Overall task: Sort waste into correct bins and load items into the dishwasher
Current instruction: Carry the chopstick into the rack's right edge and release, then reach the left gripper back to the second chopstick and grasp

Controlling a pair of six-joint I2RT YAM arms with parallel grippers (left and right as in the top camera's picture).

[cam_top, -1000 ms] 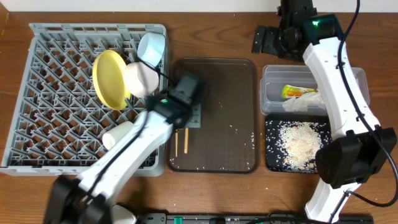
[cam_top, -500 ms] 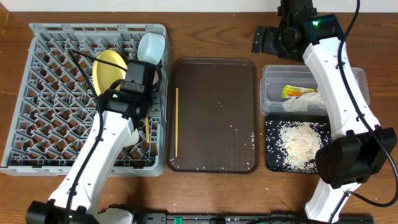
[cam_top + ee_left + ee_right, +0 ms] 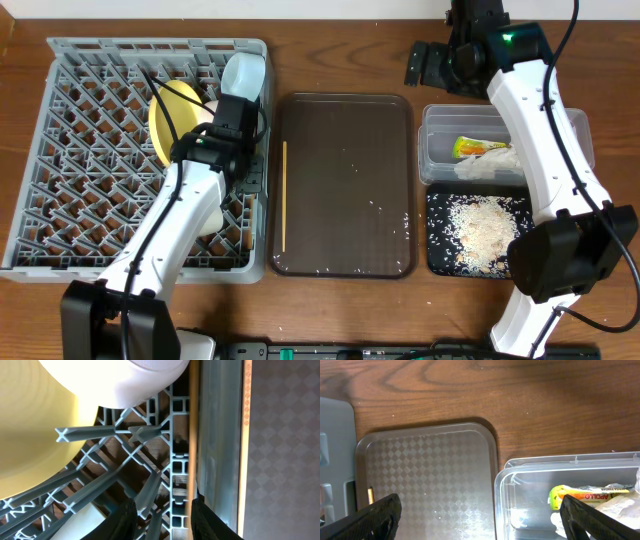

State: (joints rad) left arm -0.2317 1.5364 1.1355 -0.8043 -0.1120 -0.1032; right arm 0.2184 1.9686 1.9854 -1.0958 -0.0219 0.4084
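Now one chopstick [image 3: 284, 195] lies on the brown tray [image 3: 350, 140], hard against its 9 o'clock rim, long axis running 12 to 6. We see it at 3 o'clock from the left tool [image 3: 162, 507], whose fingers stand parted and empty over the rack [image 3: 60, 45] wall. We judge that arm nearer, as the right tool [image 3: 481, 502] hangs wide and empty toward 1.

Rack [image 3: 90, 220] lies left of tray [image 3: 345, 150], tub [image 3: 432, 145] right; a chopstick [image 3: 284, 200] seemingly on tray.

Matt grey plastic dish rack [image 3: 80, 170], glossy yellow plate [image 3: 162, 125], wood-grain table [image 3: 340, 50].
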